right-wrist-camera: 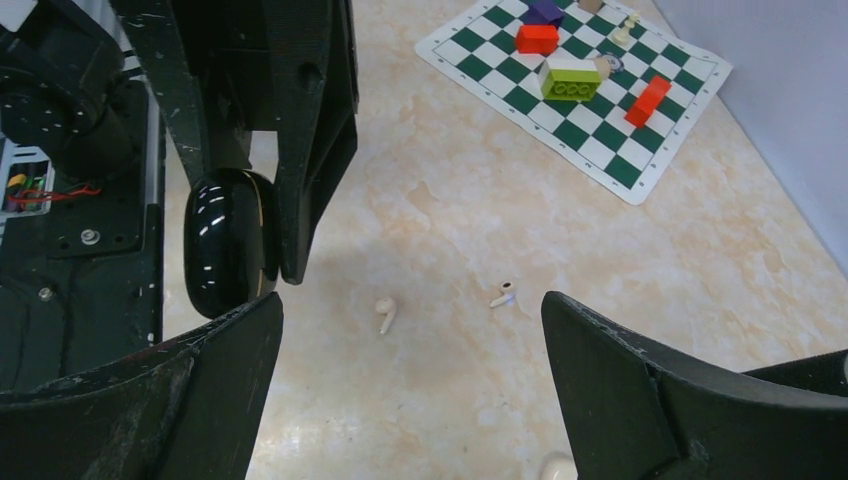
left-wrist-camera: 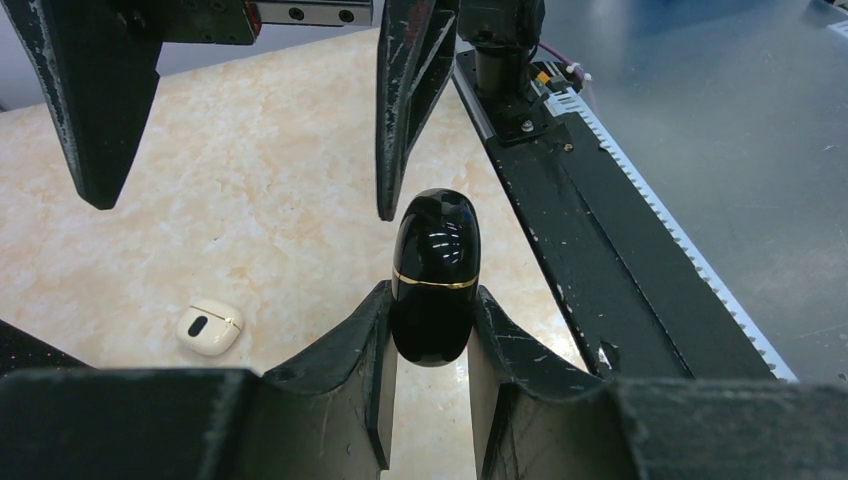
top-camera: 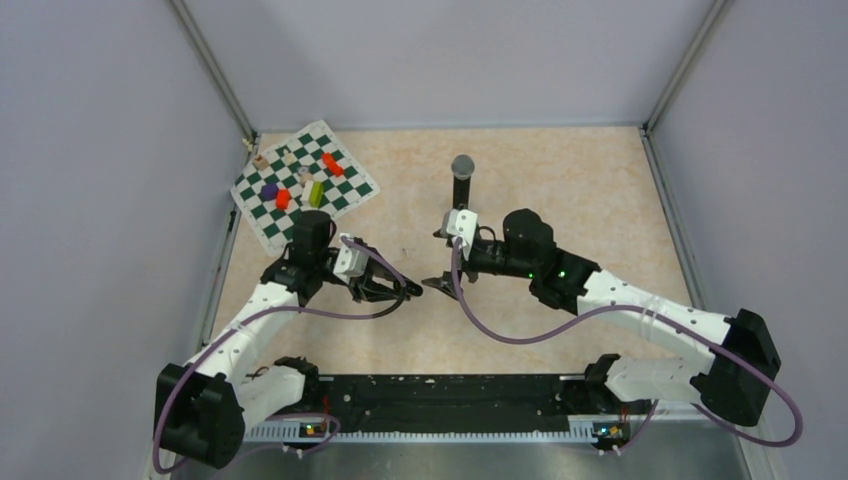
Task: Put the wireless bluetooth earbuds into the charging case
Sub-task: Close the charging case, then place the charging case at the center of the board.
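At the far left of the pale marbled counter (top-camera: 560, 200) lies a green-and-white checkered mat (top-camera: 350, 180). On it are two red blocks (top-camera: 283, 199) (top-camera: 332, 163), one purple block (top-camera: 269, 190), one lime-green studded brick (top-camera: 316, 193) and a few pale chess pieces too small to count.

Right of the mat, the left claw (left-wrist-camera: 430, 300) is clamped on a glossy black oval charging case with a thin gold seam (left-wrist-camera: 433, 250), gripping its lower half and holding it off the counter. The case's lid is closed, so its contents cannot be seen. A second container, a small white rounded case with a dark oval mark (left-wrist-camera: 210, 327), lies on the counter near the left claw. It is also closed.

Two whitish stemmed earbuds (right-wrist-camera: 386, 314) (right-wrist-camera: 503, 296) lie loose on the bare counter, near each other but apart, between the held black case and the mat. Neither is in a case. A pale rounded thing (right-wrist-camera: 558, 466) sits at the bottom edge of the right wrist view, too cut off to identify.

The right claw (top-camera: 437, 259) faces the left one with its jaws wide apart, holding nothing. Just behind it, one black microphone with a grey mesh head (top-camera: 461, 180) stands upright.
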`<control>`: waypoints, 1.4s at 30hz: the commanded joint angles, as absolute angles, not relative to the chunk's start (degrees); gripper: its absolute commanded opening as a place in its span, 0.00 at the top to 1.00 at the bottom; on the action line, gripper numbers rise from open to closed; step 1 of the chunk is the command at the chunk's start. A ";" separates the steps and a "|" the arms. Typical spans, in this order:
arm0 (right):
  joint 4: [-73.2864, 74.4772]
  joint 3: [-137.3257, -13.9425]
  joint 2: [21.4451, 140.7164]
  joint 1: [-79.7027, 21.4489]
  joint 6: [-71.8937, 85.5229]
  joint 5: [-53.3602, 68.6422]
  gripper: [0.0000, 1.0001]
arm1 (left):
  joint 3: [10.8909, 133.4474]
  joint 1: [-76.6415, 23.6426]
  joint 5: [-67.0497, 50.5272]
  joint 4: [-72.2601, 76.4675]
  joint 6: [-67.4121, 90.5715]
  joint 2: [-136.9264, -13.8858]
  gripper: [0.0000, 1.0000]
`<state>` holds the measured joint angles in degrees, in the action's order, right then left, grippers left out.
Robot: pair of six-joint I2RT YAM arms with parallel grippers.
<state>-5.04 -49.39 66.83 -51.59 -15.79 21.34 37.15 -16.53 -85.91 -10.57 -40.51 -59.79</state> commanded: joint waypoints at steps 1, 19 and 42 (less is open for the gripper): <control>-5.58 -50.28 66.29 -52.36 -15.07 26.84 0.01 | 36.92 -16.35 -87.24 -9.76 -41.66 -59.86 1.00; -9.85 -50.35 62.15 -51.45 -21.29 -1.78 0.01 | 36.92 -16.35 -85.29 -9.76 -41.88 -60.01 1.00; -7.65 -53.84 52.59 -39.21 -28.33 -13.27 0.01 | 41.22 -24.67 -61.16 -3.53 -28.00 -66.51 1.00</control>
<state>-10.96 -48.10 56.38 -43.83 -25.93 -10.57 36.21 -20.84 -70.41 -0.16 -27.31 -63.44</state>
